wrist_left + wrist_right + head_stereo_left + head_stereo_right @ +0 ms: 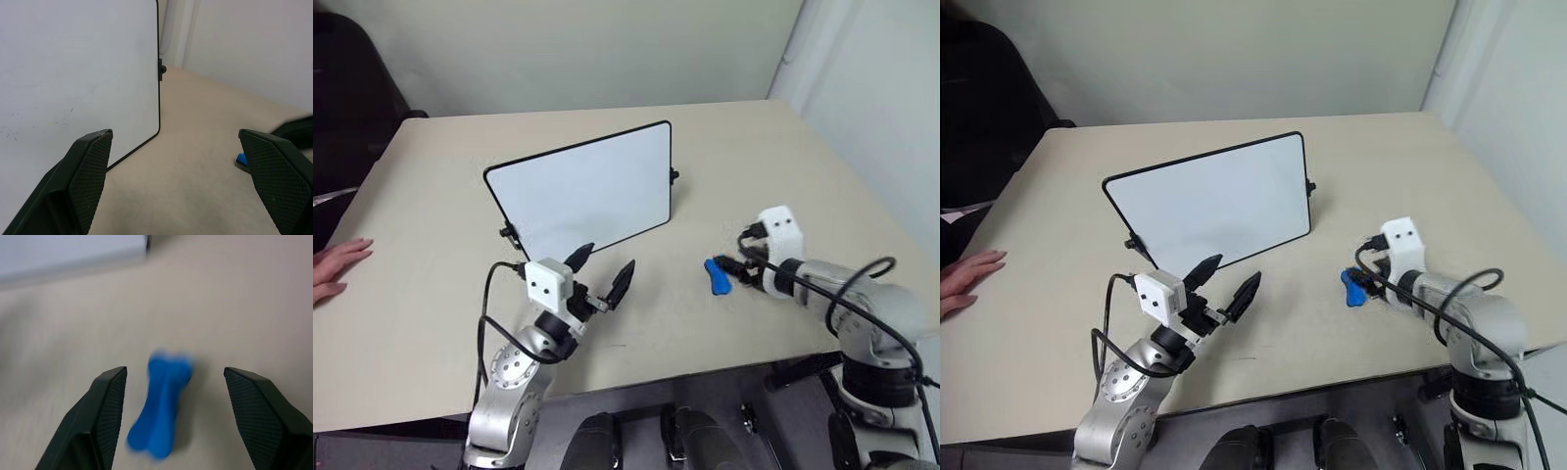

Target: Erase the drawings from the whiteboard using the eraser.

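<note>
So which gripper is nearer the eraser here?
The right. The right gripper stands open with the eraser lying on the table between its fingers, untouched. The left gripper is open in front of the whiteboard, well apart.

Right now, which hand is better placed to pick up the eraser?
Right. The right hand is open with the eraser lying between its fingers; the left hand is open by the whiteboard.

I count one whiteboard [582,188] standing on one counter [754,176], one blue eraser [717,277] to its right, my two hands [604,273] [734,264] near it, and one person's hand [335,267] far left.
</note>
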